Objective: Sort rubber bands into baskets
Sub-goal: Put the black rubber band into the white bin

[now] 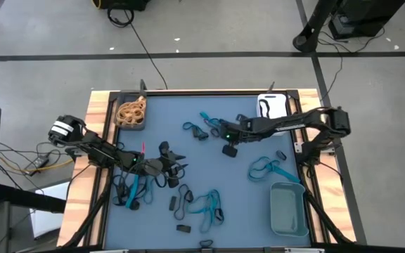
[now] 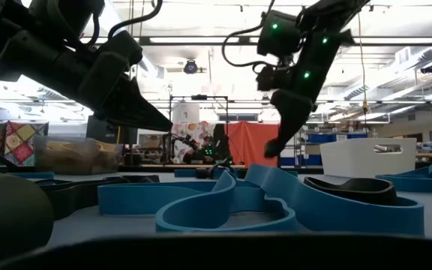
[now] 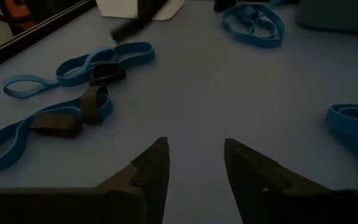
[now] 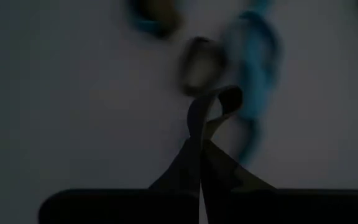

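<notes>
My right gripper (image 1: 228, 143) is over the middle of the blue mat, shut on a black rubber band (image 4: 213, 104). It also shows in the low view (image 2: 271, 150), above the mat. My left gripper (image 1: 176, 160) is open and empty, low over the mat's left half, with bare mat between its fingers (image 3: 194, 152). Blue and black bands (image 3: 79, 68) lie loose on the mat. The dark basket (image 1: 132, 125) at the far left holds tan bands (image 1: 131, 110). The white basket (image 1: 273, 105) stands at the far right and the grey-teal basket (image 1: 289, 209) at the near right. My right gripper pinches the black band between its two fingertips, and a small loop of the band (image 4: 219, 99) sticks out past the tips. The fingers slant downward from the table's right side. In the low view the band seems lifted clear of the mat.
Several blue and black bands lie near the front middle (image 1: 206, 205). A blue band (image 1: 269, 169) lies beside the grey-teal basket and others lie at the far middle (image 1: 202, 126). The mat has a raised black frame (image 1: 93, 133).
</notes>
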